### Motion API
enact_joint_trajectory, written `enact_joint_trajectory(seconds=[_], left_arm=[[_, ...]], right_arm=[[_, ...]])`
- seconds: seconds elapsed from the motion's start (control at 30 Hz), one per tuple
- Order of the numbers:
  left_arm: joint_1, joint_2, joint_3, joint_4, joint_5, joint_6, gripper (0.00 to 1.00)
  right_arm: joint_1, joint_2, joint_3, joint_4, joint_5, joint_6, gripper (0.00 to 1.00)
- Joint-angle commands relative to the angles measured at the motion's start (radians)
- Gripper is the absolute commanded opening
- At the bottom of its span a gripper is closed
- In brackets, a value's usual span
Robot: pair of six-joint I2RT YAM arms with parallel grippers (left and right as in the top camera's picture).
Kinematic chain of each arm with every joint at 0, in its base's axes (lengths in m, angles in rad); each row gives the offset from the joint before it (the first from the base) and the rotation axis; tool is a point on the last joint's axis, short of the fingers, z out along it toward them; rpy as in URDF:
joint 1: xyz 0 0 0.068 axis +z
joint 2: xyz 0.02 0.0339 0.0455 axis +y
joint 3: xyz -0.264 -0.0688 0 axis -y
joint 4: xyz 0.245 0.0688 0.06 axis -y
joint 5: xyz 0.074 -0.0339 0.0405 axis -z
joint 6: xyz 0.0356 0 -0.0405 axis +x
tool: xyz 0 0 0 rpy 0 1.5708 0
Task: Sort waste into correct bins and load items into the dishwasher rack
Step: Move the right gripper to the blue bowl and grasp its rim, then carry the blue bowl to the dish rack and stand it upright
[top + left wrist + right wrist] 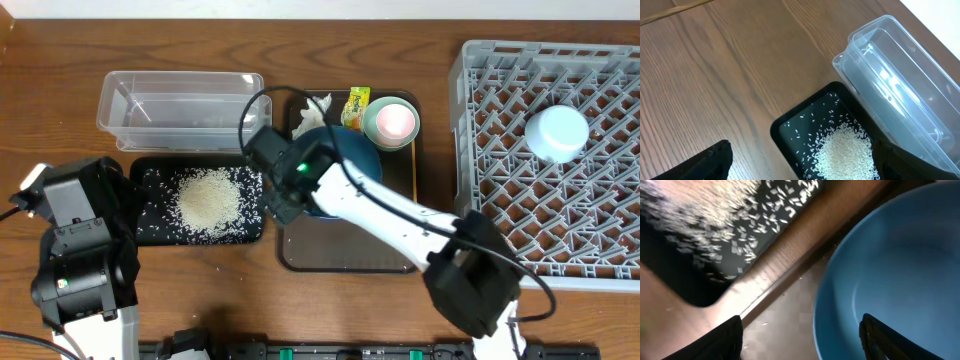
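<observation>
Now right tool spread wide, empty, straddling near rim of dark-blue bowl. Bowl sits directly beneath tool, on brown tray. Bowl likely rigid, smooth, slippery, fairly heavy. Pinch rim wall, one finger inside, one outside.

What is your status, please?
Left gripper open over rice. Right gripper open at blue bowl rim. Rice lies in black tray. Tissue, wrapper near bowl.
</observation>
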Motion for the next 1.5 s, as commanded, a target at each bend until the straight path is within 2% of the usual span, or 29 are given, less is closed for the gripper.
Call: enact_joint_trajectory(seconds=[0.0, 0.1, 0.2, 0.3, 0.53, 0.6, 0.7, 0.9, 1.1, 1.27, 1.47], left_arm=[[0.005, -0.003, 0.018, 0.0, -0.003, -0.008, 0.91], [0.005, -0.003, 0.018, 0.0, -0.003, -0.008, 0.91], [0.005, -0.003, 0.018, 0.0, -0.003, -0.008, 0.91], [0.005, -0.003, 0.018, 0.0, -0.003, -0.008, 0.91], [0.005, -0.003, 0.018, 0.0, -0.003, -0.008, 0.91], [0.005, -0.003, 0.018, 0.0, -0.003, -0.008, 0.91], [0.005, -0.003, 0.018, 0.0, -0.003, -0.008, 0.91], [0.005, -0.003, 0.018, 0.0, -0.003, -0.008, 0.91], [0.005, -0.003, 0.018, 0.0, -0.003, -0.008, 0.91], [0.005, -0.003, 0.018, 0.0, -0.003, -0.008, 0.91], [0.005, -0.003, 0.018, 0.0, -0.003, -0.008, 0.91]], right_arm=[[0.011, 0.046, -0.003, 0.0, 0.084, 0.005, 0.67], [0.011, 0.076, -0.003, 0.001, 0.084, 0.005, 0.53], [0.011, 0.103, -0.003, 0.002, 0.085, 0.005, 0.52], [0.011, 0.111, -0.003, 0.003, 0.085, 0.014, 0.45], [0.011, 0.107, 0.001, -0.008, 0.084, 0.035, 0.07], [0.011, 0.102, 0.014, -0.027, 0.073, 0.043, 0.01], [0.011, 0.091, 0.061, -0.061, 0.042, 0.043, 0.01], [-0.006, 0.061, 0.27, -0.213, 0.016, 0.073, 0.01], [-0.11, -0.013, 0.505, -0.372, 0.016, 0.084, 0.01], [-0.343, -0.138, 0.625, -0.462, 0.0, 0.08, 0.01], [-0.801, -0.264, 0.627, -0.49, -0.271, 0.037, 0.01]])
